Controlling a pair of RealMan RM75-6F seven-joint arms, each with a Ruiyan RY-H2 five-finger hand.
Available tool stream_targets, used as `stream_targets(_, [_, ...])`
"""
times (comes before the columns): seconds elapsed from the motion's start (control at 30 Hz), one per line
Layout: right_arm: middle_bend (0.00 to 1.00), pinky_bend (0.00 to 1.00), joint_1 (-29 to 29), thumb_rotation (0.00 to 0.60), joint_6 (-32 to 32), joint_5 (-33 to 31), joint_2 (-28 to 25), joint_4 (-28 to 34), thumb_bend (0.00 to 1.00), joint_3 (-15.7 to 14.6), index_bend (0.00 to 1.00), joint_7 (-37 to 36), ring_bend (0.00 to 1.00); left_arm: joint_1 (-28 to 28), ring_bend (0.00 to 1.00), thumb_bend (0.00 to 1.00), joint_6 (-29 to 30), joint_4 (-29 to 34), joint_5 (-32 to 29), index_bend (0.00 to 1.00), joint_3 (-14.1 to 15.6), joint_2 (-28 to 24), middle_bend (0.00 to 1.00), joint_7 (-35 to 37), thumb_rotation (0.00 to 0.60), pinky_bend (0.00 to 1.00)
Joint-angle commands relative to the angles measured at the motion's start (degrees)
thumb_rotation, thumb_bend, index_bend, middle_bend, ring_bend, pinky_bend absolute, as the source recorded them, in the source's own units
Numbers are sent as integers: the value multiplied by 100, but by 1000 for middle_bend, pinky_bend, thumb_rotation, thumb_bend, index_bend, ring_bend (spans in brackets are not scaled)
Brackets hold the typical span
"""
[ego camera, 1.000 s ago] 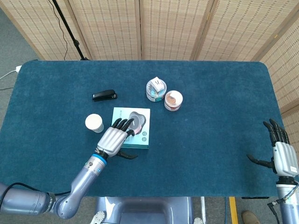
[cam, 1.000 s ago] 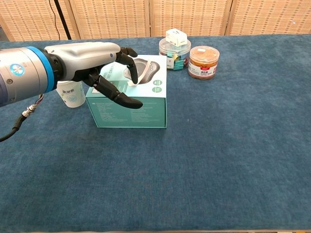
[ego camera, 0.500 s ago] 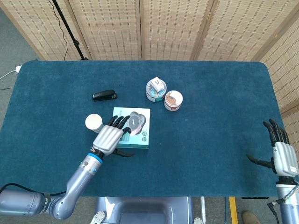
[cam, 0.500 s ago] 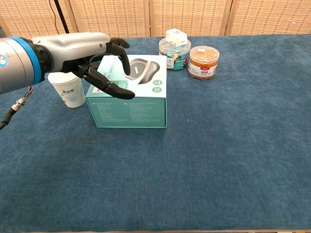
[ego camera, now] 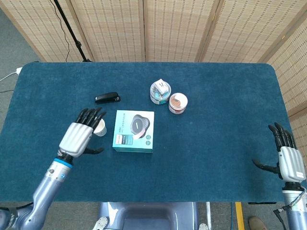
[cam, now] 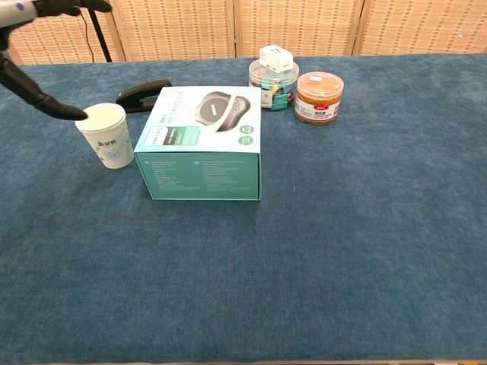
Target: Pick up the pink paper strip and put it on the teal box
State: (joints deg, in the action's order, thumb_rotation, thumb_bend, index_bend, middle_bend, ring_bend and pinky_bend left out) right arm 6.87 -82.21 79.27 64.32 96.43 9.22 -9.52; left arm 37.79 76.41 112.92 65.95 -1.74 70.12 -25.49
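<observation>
The teal box lies flat at the table's middle. A small pale strip rests on its top, over the printed picture; I cannot tell whether it is pink. My left hand hovers left of the box, fingers spread and holding nothing, its fingertips just beside a white paper cup. In the chest view only part of that hand shows, at the top left edge above the cup. My right hand is over the table's right edge, fingers apart, holding nothing.
A black stapler lies behind the cup. Behind the box, to its right, stand a clear jar with a small white carton on top and an orange-filled jar. Blue cloth covers the table.
My left hand has lifted off the box's top and drawn back to the left, ending beside the cup. The box's top is now uncovered. The right hand barely moved.
</observation>
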Motion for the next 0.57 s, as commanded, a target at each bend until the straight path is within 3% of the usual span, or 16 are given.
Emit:
stream_targets(0.03, [0, 0, 7, 600, -36, 113, 6, 10, 0, -36, 8, 43, 0, -705, 0, 0, 560, -400, 740, 0, 398, -403, 0, 913, 586, 0])
stream_targets(0.23, [0, 0, -11, 600, -179, 299, 20, 62, 0, -70, 0, 103, 0, -1611, 0, 0, 1388, -1020, 1412, 0, 735, -598, 0, 1987, 600, 0])
stream_targets(0.57, [0, 0, -45, 600, -342, 389, 47, 87, 0, -73, 0, 262, 0, -2611, 0, 0, 1899, -1727, 1407, 0, 882, -572, 0, 2896, 600, 0])
